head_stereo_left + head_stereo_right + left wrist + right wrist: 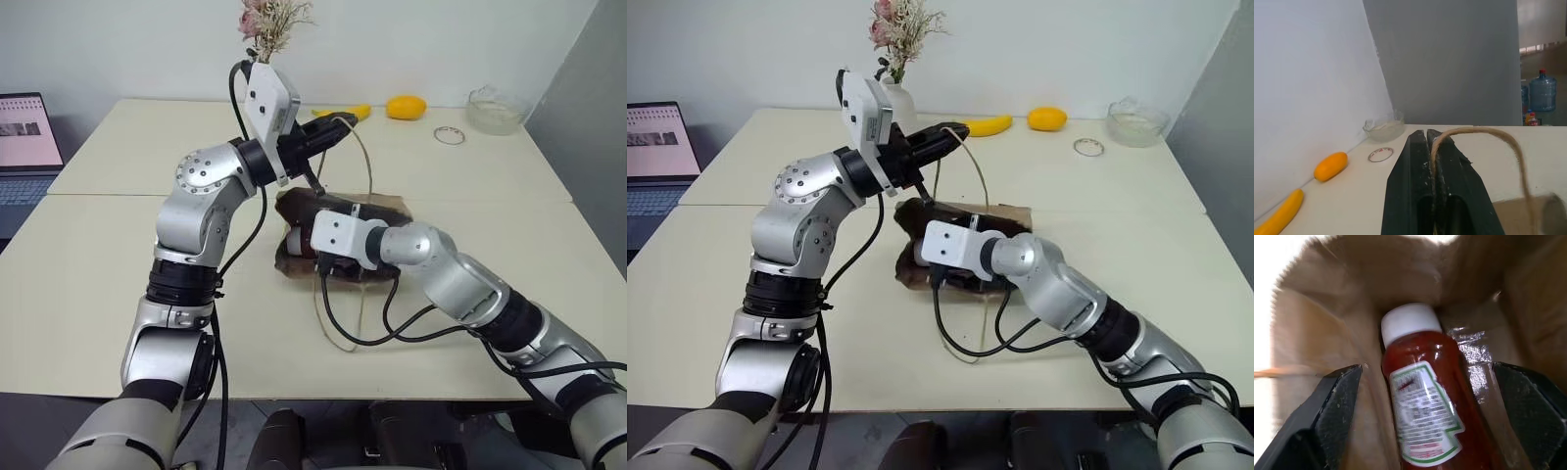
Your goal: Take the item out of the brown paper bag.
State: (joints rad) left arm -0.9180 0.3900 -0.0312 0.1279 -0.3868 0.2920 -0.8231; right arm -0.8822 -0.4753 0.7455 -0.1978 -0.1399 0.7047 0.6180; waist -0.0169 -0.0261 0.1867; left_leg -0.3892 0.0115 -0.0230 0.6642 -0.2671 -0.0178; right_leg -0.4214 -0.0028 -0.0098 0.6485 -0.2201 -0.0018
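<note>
- The brown paper bag [377, 211] stands near the middle of the table [118, 294], mouth turned upward, so the way in is from above.
- Inside lies a red sauce bottle [1425, 401] with a white cap and a paper label, cap pointing to the left.
- The right gripper [1430, 416] is pushed into the bag's mouth, jaws spread wide on either side of the bottle without touching it, lined up to close on it.
- The left gripper [1431, 147] is raised above the bag, jaws pinched shut on a cord handle [1488, 133], apparently to hold the mouth open.
- On the far side lie a banana [355, 113], an orange fruit [406, 107], a glass bowl [495, 108] and a small ring [450, 135], well clear.
</note>
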